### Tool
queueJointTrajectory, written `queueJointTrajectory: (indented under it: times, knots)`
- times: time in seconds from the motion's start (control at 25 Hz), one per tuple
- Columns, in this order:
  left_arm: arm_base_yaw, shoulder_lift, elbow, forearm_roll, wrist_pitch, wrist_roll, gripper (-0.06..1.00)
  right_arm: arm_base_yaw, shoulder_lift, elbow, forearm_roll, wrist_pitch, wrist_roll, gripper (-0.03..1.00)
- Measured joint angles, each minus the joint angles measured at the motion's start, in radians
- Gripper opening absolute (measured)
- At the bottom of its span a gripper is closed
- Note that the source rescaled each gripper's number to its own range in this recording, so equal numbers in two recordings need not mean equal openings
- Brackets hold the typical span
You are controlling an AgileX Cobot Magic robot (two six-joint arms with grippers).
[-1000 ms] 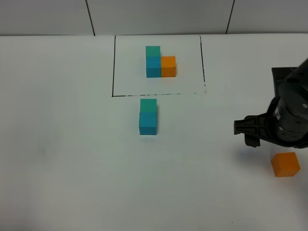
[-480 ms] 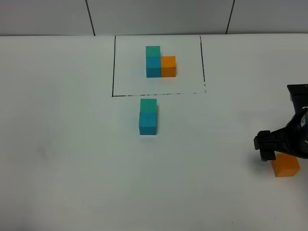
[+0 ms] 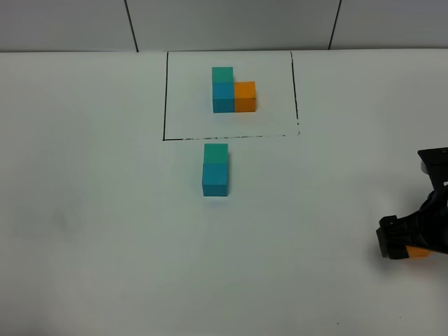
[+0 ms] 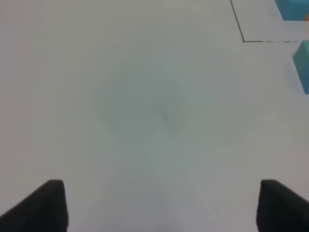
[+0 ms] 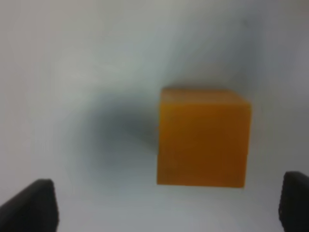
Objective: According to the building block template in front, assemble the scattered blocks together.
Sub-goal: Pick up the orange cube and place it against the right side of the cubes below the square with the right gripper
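R gripper [image 5: 161,205] released, jaws wide either side of orange cube [image 5: 203,137], no contact. L gripper [image 4: 164,205] also released, over table [image 4: 145,96]. Green cube [image 3: 216,153] and blue cube [image 3: 215,178] touching, at 6 o'clock of template [image 3: 231,91]. Orange cube at 4 o'clock of that pair, well apart.

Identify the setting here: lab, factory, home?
Probably a robotics lab bench: a plain white table, a building block template inside a drawn black frame, and the right gripper open over an orange cube.
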Motion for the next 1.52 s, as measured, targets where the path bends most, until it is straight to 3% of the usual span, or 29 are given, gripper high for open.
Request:
queueJointTrajectory:
  times: [0.44,0.88,1.04,1.12,1.2,1.4,1.52]
  knots:
    - [0.0,0.0,0.0,0.0,0.0,0.0,0.67,-0.039,0.105,0.002,0.008,-0.104,-0.036,0.83]
    - [0.0,0.0,0.0,0.0,0.0,0.0,0.67,-0.039,0.178,0.004,0.009,-0.145,-0.036,0.63]
    - [0.0,0.0,0.0,0.0,0.0,0.0,0.67,-0.039,0.178,0.004,0.009,-0.145,-0.036,0.46]
    - [0.0,0.0,0.0,0.0,0.0,0.0,0.67,-0.039,0.178,0.005,0.009,-0.145,-0.036,0.28]
    - [0.0,0.0,0.0,0.0,0.0,0.0,0.67,-0.039,0.178,0.005,0.003,-0.145,-0.036,0.03]
    - [0.0,0.0,0.0,0.0,0.0,0.0,0.67,-0.039,0.178,-0.02,-0.031,-0.126,-0.051,0.03]
    - [0.0,0.0,0.0,0.0,0.0,0.0,0.67,-0.023,0.179,-0.097,-0.039,-0.05,-0.186,0.03]
